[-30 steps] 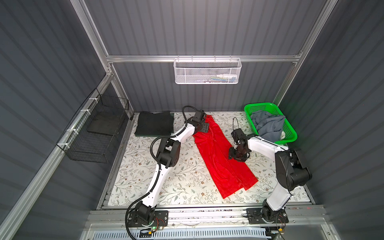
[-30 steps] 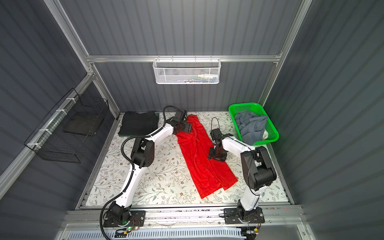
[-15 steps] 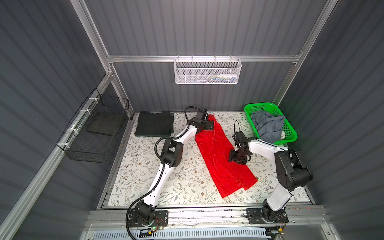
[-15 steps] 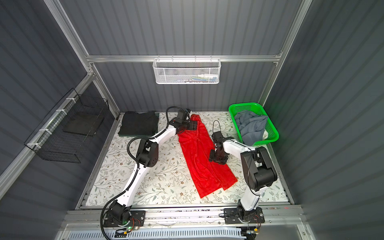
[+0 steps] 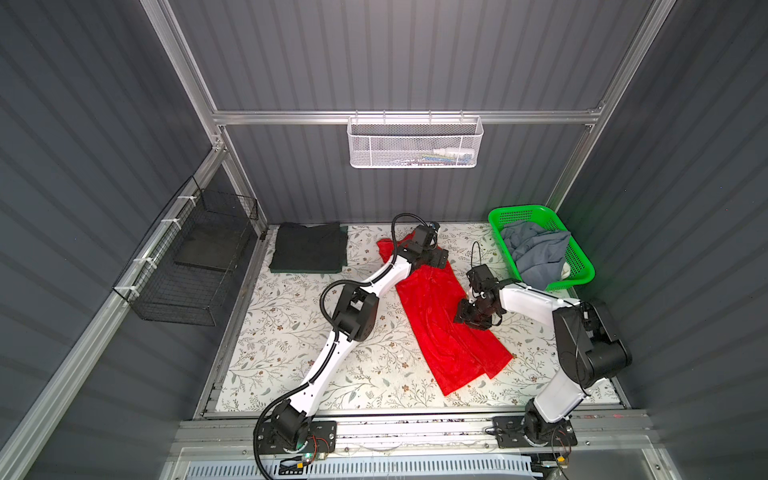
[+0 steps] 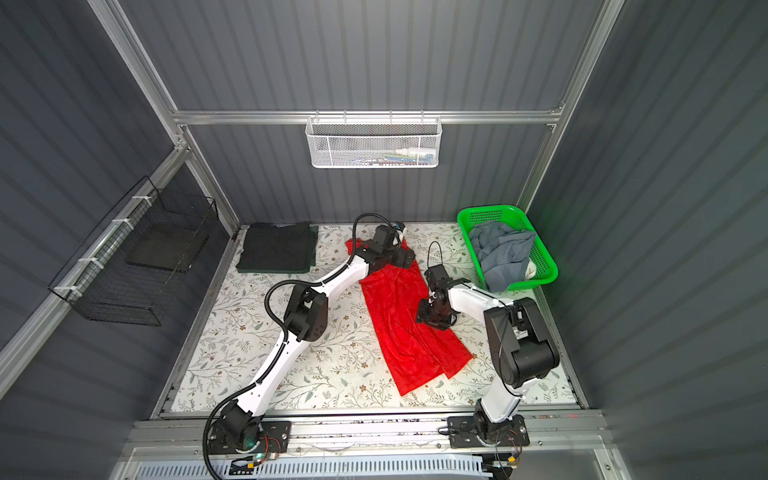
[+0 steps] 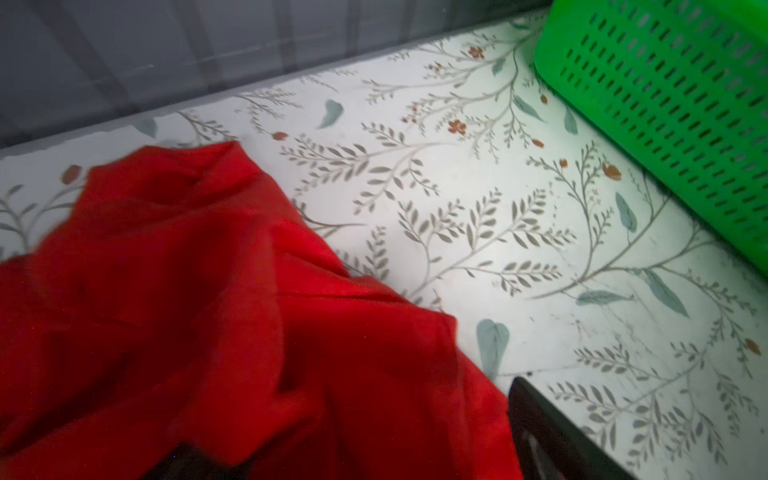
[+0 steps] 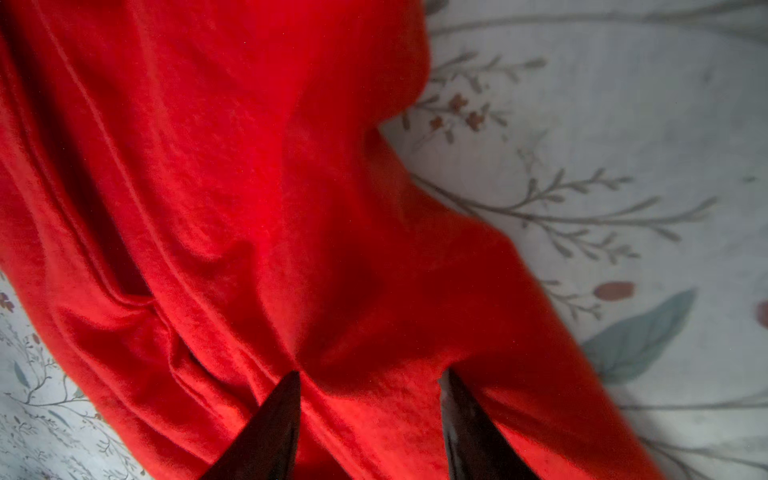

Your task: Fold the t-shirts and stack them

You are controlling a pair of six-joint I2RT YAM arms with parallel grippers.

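A bright red t-shirt [image 5: 440, 332] [image 6: 399, 328] lies in a long wrinkled strip, slanting from the back middle to the front right of the table. My left gripper [image 5: 434, 257] [image 6: 401, 255] is at its far end, jaws wide apart. In the left wrist view the red cloth [image 7: 208, 311] lies bunched between and partly over the fingers [image 7: 552, 440]. My right gripper [image 5: 469, 318] [image 6: 432, 318] [image 8: 370, 378] stands open, both tips pressing on the shirt's right edge [image 8: 249, 187]. A slate grey-blue t-shirt [image 5: 536, 249] [image 6: 505, 249] is crumpled in the basket. Dark folded t-shirts [image 5: 309, 251] [image 6: 276, 251] are stacked at the back left.
The green perforated basket [image 5: 582, 266] [image 6: 490, 212] [image 7: 665, 104] stands at the back right corner, close to both grippers. A black wire basket [image 5: 195, 266] hangs on the left wall, a white mesh one [image 5: 415, 145] on the back wall. Floral table covering [image 5: 291, 353] shows at the front left.
My left gripper has moved right along the shirt's far end and its jaws have spread; the red cloth there is now bunched towards the left. The right gripper has moved slightly nearer the front.
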